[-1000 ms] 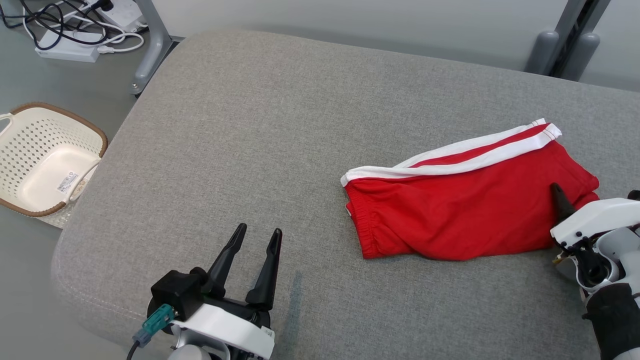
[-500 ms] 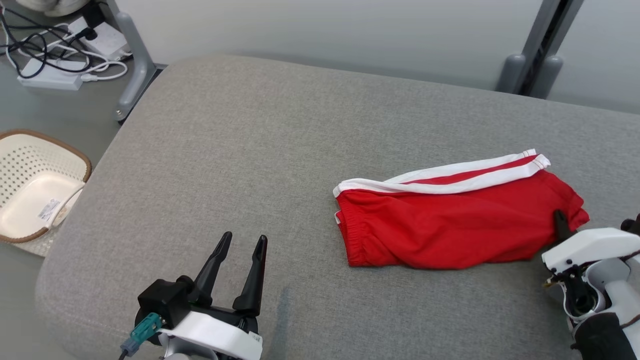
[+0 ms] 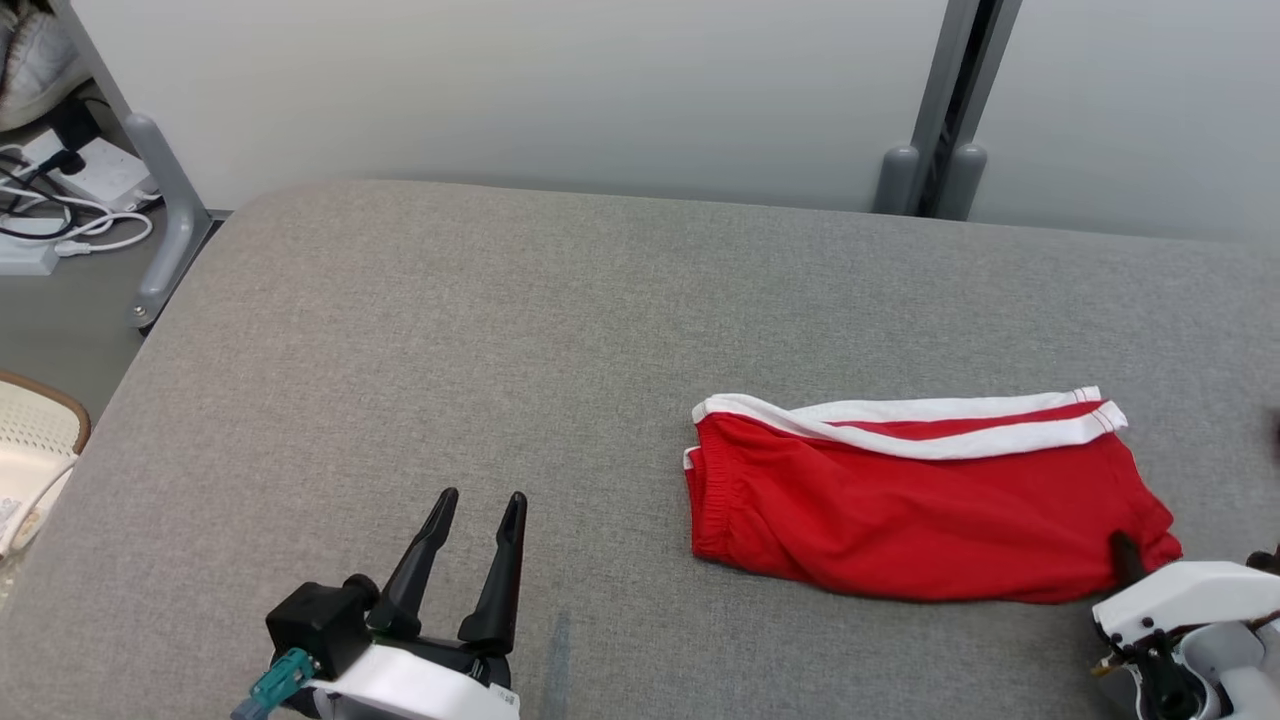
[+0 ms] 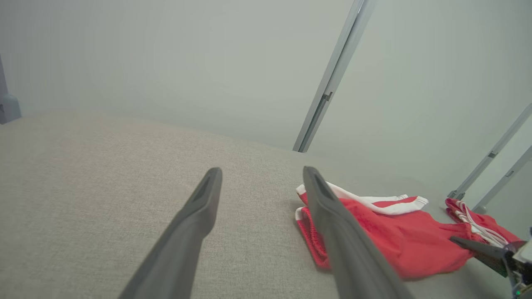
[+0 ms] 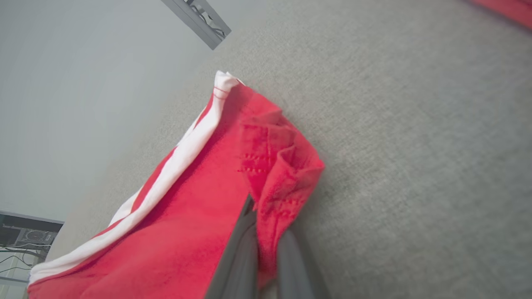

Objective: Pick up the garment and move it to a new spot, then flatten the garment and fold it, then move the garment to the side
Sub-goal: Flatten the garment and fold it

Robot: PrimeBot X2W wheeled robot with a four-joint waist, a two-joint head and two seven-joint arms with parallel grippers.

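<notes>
Well apart: perforated basket, red garment.

Even soft light, slight wrist-view blur

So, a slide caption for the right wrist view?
Right claw pinches a corner of the red shorts on the grey cushion.

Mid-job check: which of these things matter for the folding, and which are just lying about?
Job:
- red shorts
- right gripper, fingers shut on the shorts' corner
- left gripper, open
- grey cushion under them

Lying about:
- basket
- cables on the floor
</notes>
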